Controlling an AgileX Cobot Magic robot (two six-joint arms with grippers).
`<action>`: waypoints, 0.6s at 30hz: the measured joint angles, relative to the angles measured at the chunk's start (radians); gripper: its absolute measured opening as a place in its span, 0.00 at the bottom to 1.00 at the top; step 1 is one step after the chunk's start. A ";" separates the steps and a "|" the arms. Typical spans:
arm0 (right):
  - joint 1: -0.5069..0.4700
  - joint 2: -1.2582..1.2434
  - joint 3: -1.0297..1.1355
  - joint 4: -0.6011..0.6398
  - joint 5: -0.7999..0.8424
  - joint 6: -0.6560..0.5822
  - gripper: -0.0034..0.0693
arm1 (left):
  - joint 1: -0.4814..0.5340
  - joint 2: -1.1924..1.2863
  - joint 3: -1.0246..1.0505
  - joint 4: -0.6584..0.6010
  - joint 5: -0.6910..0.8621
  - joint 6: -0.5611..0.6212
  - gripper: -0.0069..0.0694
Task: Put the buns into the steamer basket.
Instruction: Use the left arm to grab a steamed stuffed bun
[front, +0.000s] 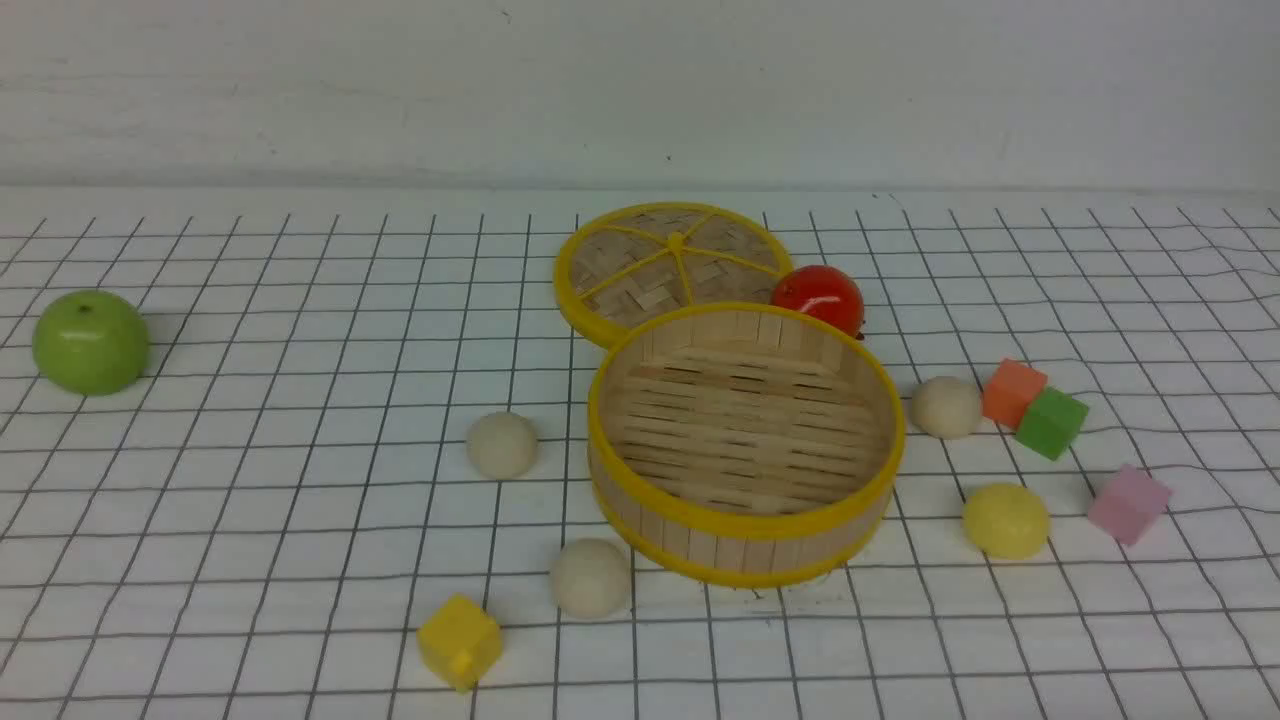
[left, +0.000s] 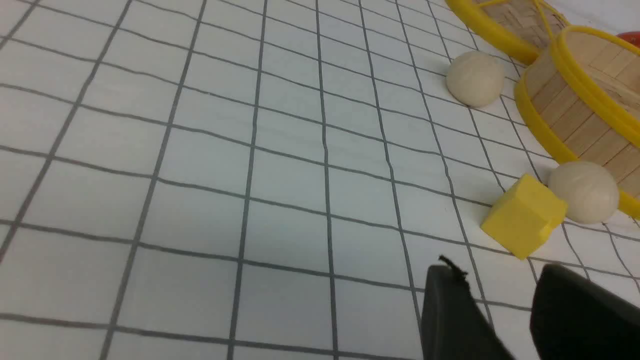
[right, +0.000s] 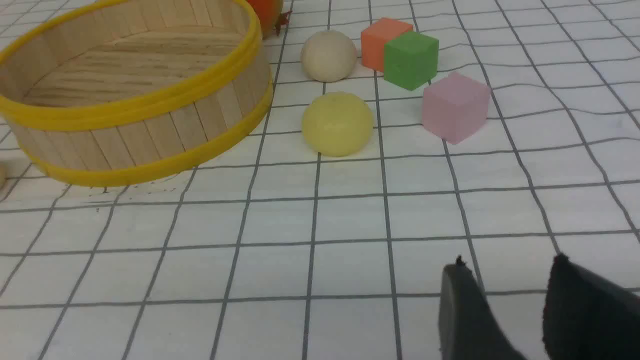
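Observation:
The round bamboo steamer basket stands mid-table with nothing in it; its wall also shows in both wrist views. Two cream buns lie to its left and front-left, a third cream bun and a pale yellow bun to its right. My left gripper hangs open over bare cloth, short of the yellow cube and the nearer cream bun. My right gripper is open too, well short of the yellow bun. Neither arm shows in the front view.
The woven lid lies flat behind the basket with a red tomato beside it. A green apple sits far left. A yellow cube lies front-left; orange, green and pink cubes lie right.

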 joint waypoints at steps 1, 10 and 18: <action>0.000 0.000 0.000 0.000 0.000 0.000 0.38 | 0.000 0.000 0.000 0.000 0.000 0.000 0.40; 0.000 0.000 0.000 0.000 0.000 0.000 0.38 | 0.000 0.000 0.000 0.000 0.000 0.000 0.40; 0.000 0.000 0.000 0.000 0.000 0.000 0.38 | 0.000 0.000 0.000 0.000 0.000 0.000 0.40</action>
